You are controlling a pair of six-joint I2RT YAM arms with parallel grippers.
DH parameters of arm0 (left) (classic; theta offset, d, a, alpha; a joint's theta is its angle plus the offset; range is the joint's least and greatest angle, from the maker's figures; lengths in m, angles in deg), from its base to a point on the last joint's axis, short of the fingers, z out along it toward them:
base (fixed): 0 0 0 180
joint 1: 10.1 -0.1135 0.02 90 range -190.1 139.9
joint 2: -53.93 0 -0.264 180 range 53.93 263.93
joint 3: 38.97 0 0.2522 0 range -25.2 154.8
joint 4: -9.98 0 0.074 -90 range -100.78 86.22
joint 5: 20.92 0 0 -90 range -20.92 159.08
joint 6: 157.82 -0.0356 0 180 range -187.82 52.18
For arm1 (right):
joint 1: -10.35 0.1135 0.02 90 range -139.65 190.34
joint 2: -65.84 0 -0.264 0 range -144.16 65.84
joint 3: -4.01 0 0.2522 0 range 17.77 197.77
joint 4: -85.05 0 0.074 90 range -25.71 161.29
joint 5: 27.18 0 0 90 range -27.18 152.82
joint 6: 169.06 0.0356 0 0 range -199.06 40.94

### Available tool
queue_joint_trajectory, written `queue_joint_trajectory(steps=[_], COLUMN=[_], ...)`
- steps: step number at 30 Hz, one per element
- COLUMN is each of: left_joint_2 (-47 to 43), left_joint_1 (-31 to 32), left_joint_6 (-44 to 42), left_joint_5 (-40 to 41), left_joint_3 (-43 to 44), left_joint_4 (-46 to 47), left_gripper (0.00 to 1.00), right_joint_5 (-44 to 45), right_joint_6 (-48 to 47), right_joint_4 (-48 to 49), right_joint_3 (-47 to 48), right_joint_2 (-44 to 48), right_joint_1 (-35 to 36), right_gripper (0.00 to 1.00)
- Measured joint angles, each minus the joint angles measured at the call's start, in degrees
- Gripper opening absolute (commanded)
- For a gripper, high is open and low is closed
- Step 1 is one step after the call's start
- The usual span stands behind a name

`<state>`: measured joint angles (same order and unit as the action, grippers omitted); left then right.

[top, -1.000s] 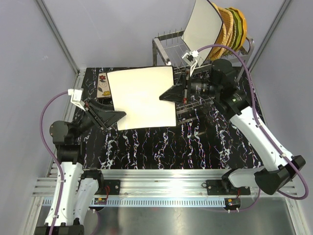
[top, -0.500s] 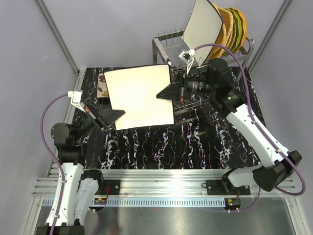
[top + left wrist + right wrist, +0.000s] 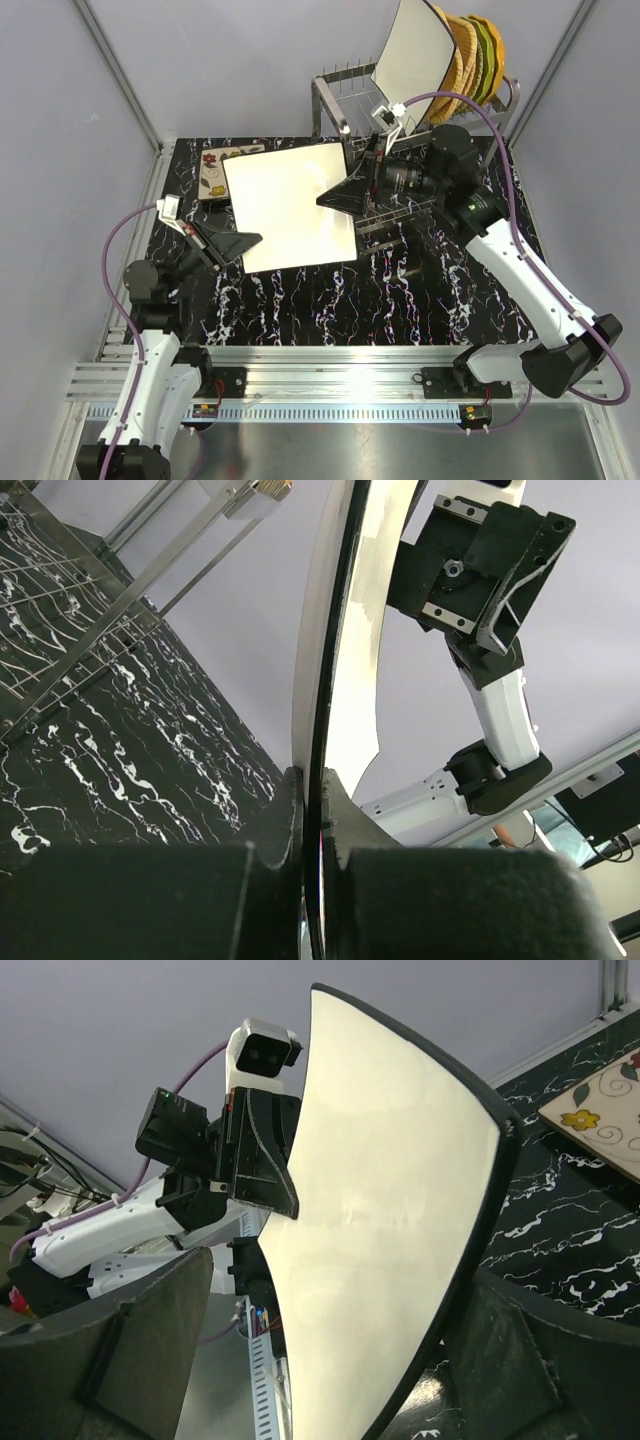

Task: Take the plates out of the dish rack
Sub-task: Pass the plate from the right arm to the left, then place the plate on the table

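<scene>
A square cream plate (image 3: 290,205) hangs tilted over the table, between the two arms. My left gripper (image 3: 240,240) is shut on its lower left edge; in the left wrist view the plate's dark rim (image 3: 338,630) runs down into the closed jaws (image 3: 312,785). My right gripper (image 3: 340,195) is open around the right edge, its fingers standing wide of the plate (image 3: 390,1240). The dish rack (image 3: 345,95) stands at the back right and holds an upright cream plate (image 3: 412,55) and orange and green plates (image 3: 478,50).
A flower-patterned plate (image 3: 213,170) lies flat on the black marbled table (image 3: 330,290) at the back left, partly under the held plate; it also shows in the right wrist view (image 3: 600,1110). The rack's lower tier (image 3: 400,210) sits under the right arm.
My left gripper has closed on the plate's left edge. My right gripper has just opened and let go of the right edge. The plate has shifted slightly down in the top view.
</scene>
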<state>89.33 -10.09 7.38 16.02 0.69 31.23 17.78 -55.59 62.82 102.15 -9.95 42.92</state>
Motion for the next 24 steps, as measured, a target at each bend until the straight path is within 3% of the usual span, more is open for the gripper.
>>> queue_joint_trajectory(steps=[2, 24], left_joint_2=[0.0, -1.0], left_joint_1=[0.0, -5.1], left_joint_6=[0.6, 3.3], left_joint_5=[0.2, 1.2], left_joint_3=[-0.3, -0.3], left_joint_4=[0.8, 3.7], left_gripper=[0.00, 0.00], right_joint_5=[0.5, 2.7], right_joint_6=[-0.5, -15.3], right_joint_4=[0.1, -5.0], right_joint_3=[0.0, 0.2], right_joint_2=[0.5, 6.4], right_joint_1=[0.0, -3.6], right_gripper=[1.00, 1.00])
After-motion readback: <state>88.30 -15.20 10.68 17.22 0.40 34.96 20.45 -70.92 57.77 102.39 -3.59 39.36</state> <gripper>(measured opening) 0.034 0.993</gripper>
